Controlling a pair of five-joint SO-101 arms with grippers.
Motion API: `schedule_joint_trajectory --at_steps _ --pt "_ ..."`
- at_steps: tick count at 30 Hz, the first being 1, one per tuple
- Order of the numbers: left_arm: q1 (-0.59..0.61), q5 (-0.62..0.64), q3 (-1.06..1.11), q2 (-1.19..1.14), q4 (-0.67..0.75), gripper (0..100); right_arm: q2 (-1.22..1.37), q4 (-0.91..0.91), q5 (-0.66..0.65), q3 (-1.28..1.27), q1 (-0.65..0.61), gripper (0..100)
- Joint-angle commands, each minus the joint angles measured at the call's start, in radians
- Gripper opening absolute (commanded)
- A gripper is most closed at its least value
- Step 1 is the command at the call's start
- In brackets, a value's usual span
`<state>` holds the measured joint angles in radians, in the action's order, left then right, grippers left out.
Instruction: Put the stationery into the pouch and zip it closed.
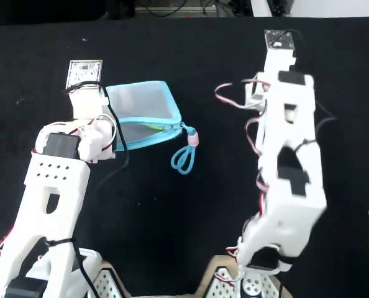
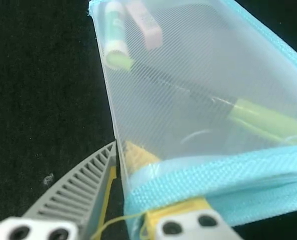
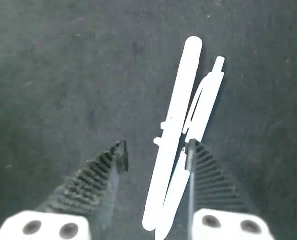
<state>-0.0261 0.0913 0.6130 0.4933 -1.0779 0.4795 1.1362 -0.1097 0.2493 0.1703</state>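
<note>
Left claw (image 2: 138, 167) pinches pouch (image 2: 198, 85) — right claw (image 3: 155, 146) straddles pens (image 3: 181, 100).

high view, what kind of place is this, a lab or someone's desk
Probably a robotics test bench: a white left arm and right arm mounted at a black-covered table, cables behind it, a mesh pouch as prop.

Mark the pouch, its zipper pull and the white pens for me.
pouch (image 1: 141, 102), high view, on its mesh face.
zipper pull (image 1: 192, 138), high view, on its pink bead.
white pens (image 3: 177, 112), right wrist view, on the longer pen's barrel.
</note>
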Motion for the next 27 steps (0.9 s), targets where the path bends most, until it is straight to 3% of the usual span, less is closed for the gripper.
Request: schedule_joint_trajectory --at_steps 1,15,19,23,27 --pt "-0.002 0.015 0.036 -0.011 0.002 3 0.163 0.120 0.005 0.317 0.020 20.1" --pt "-0.002 0.015 0.036 -0.011 0.002 3 0.814 0.446 0.003 1.251 0.018 20.1" --pt "-0.002 0.015 0.036 -0.011 0.002 3 0.926 0.522 0.000 1.395 0.018 16.6" --pt "-0.001 0.015 0.036 -0.011 0.002 3 0.944 0.571 -0.002 1.412 0.012 0.5" --pt "0.004 0.015 0.035 -0.011 0.002 3 0.937 0.621 -0.002 1.417 0.006 1.5"
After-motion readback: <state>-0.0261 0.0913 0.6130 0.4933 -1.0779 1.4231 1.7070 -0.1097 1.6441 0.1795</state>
